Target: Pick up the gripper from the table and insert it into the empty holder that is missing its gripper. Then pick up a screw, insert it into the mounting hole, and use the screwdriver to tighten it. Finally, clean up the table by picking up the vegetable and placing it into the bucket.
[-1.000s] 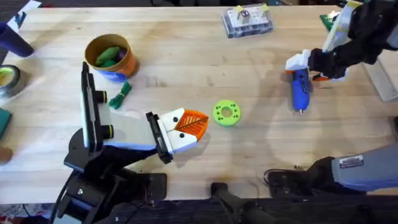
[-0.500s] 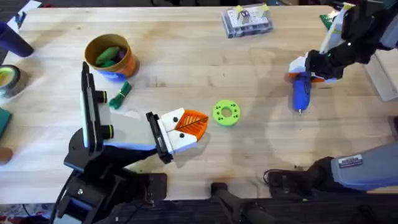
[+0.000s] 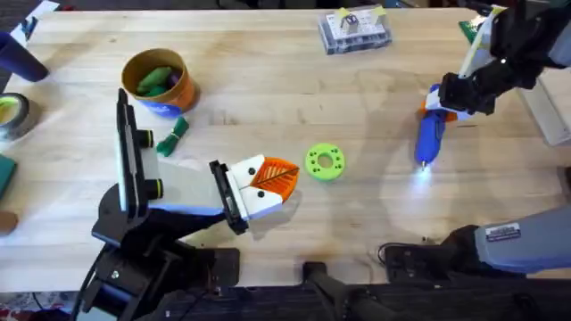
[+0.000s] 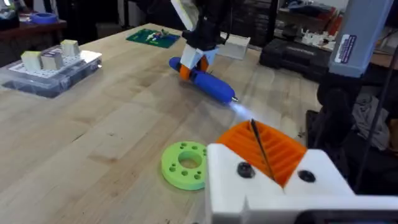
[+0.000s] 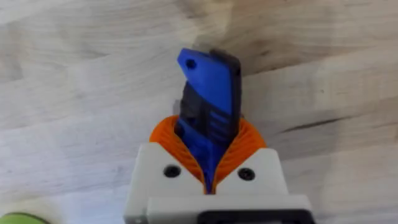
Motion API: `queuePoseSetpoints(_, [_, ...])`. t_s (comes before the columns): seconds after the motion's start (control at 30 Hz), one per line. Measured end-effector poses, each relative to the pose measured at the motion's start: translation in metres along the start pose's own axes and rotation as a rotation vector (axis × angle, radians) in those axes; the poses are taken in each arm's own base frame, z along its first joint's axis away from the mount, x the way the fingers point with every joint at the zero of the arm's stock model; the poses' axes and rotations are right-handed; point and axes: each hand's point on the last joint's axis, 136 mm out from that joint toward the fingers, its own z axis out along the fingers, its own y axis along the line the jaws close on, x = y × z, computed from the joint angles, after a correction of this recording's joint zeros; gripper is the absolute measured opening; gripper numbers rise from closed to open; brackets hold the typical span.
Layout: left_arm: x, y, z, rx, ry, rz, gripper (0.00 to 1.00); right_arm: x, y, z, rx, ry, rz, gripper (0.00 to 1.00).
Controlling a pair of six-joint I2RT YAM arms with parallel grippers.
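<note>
Overhead view: right claw (image 3: 443,100) is clamping the blue screwdriver (image 3: 429,136) at its rear end, tip lighting the counter (image 3: 268,98).
Left claw (image 3: 268,183): orange pads are sitting together, gripping nothing.
Vegetable (image 3: 172,135): lying beside the bucket (image 3: 159,82).
Step in hand: driver is being carried toward fastening work, judging by the grip.
Next move: moving the screwdriver toward the back right of the table.

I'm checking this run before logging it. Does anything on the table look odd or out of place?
One thing: a slim green vegetable lies loose on the wood beside the orange bucket, not inside with the other green pieces. Otherwise nothing looks amiss; the right gripper grips the blue screwdriver, whose tip light is on.
</note>
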Motion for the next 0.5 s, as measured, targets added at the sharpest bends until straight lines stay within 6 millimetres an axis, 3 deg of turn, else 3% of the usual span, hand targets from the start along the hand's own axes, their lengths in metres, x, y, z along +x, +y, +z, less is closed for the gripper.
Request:
queuePoseSetpoints(0.1, [0.000,0.000,0.000,0.000,0.000,0.000,0.012,0.001,0.001,-0.017,0.001,0.007,0.002,0.027])
queuePoseSetpoints(0.23, [0.000,0.000,0.000,0.000,0.000,0.000,0.012,-0.023,0.005,-0.054,-0.010,-0.138,0.018,0.027])
queuePoseSetpoints(0.37, [0.000,0.000,0.000,0.000,0.000,0.000,0.012,-0.046,0.012,-0.121,-0.037,-0.375,0.050,0.027])
queuePoseSetpoints(0.5, [0.000,0.000,0.000,0.000,0.000,0.000,0.012,-0.049,0.018,-0.197,-0.070,-0.612,0.060,0.027])
